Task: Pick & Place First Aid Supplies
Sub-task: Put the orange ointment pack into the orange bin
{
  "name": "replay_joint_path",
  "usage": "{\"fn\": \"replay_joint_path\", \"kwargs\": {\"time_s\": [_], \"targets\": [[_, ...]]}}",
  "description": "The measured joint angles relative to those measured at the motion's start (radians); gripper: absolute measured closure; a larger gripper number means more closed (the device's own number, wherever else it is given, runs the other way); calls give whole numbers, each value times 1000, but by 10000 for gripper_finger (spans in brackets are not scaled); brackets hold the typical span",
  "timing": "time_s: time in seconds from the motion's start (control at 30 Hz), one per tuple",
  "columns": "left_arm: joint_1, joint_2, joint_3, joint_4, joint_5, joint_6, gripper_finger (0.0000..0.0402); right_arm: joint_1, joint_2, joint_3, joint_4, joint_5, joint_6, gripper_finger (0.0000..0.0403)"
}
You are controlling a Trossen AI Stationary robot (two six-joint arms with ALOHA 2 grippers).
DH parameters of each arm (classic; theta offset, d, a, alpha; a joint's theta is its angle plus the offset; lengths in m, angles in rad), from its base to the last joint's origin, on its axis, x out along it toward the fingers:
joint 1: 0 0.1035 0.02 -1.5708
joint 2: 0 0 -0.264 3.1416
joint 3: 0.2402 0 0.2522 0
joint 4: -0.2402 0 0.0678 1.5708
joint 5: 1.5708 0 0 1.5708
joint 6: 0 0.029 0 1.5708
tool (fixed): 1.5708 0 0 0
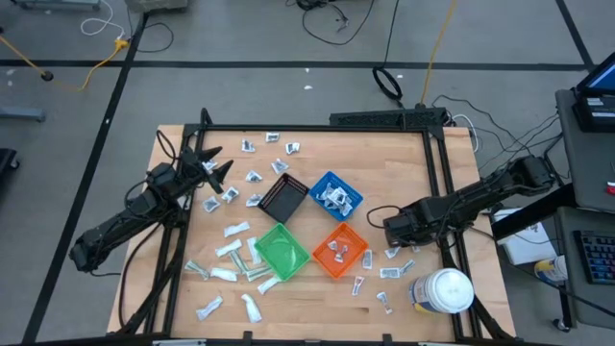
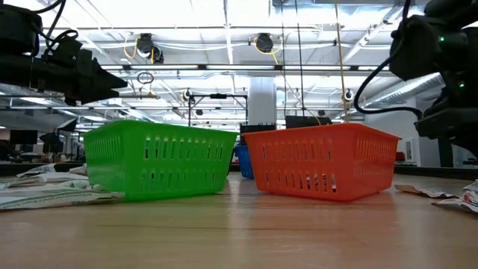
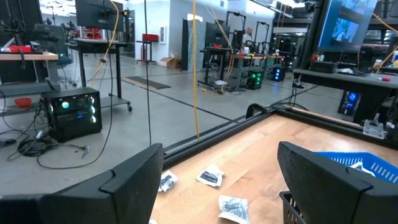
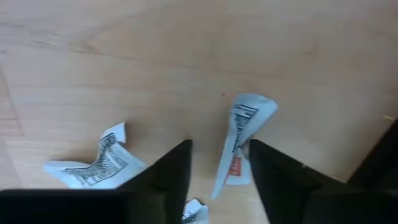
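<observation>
My right gripper (image 4: 217, 171) points down at the wooden table, right of the orange bin (image 1: 341, 250), and is closing. A white crumpled packet (image 4: 242, 134) with black print and a red mark lies on the table, its near end between the two fingertips. A second packet (image 4: 93, 165) lies beside the other finger. More first aid supplies (image 1: 245, 259) are scattered on the table, and some lie in the blue bin (image 1: 336, 195) and the orange bin. My left gripper (image 1: 216, 163) waits open and level at the far left, holding nothing. My right gripper comes at the packet from above, its fingers (image 4: 270, 171) standing on either side of the packet's near end (image 4: 233, 168). The packet lies crumpled on the table. Whether a finger touches it, I cannot tell.
The black bin (image 1: 283, 199) and the green bin (image 1: 281, 250) stand mid-table beside the blue and orange ones. A large white round jar (image 1: 442, 291) stands near the front right corner. Black frame rails (image 1: 447, 192) run along the table's sides.
</observation>
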Motion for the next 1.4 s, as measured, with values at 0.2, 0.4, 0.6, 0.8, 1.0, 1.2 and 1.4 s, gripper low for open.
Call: {"fn": "replay_joint_path", "kwargs": {"time_s": [0.2, 0.4, 0.6, 0.8, 1.0, 1.2, 1.4], "targets": [[0, 0, 0, 0, 0, 0, 78, 0, 0, 0, 31, -4, -4, 348], [0, 0, 0, 0, 0, 0, 78, -32, 3, 15, 2, 6, -95, 392], [0, 0, 0, 0, 0, 0, 78, -88, 3, 85, -117, 23, -279, 398], [0, 0, 0, 0, 0, 0, 78, -132, 3, 160, -198, 25, -521, 396], [0, 0, 0, 0, 0, 0, 78, -165, 3, 246, -250, 26, -795, 400], [0, 0, 0, 0, 0, 0, 78, -183, 24, 346, -264, 27, -1122, 401], [0, 0, 0, 0, 0, 0, 78, -182, 117, 473, -257, 27, -1345, 401]]}}
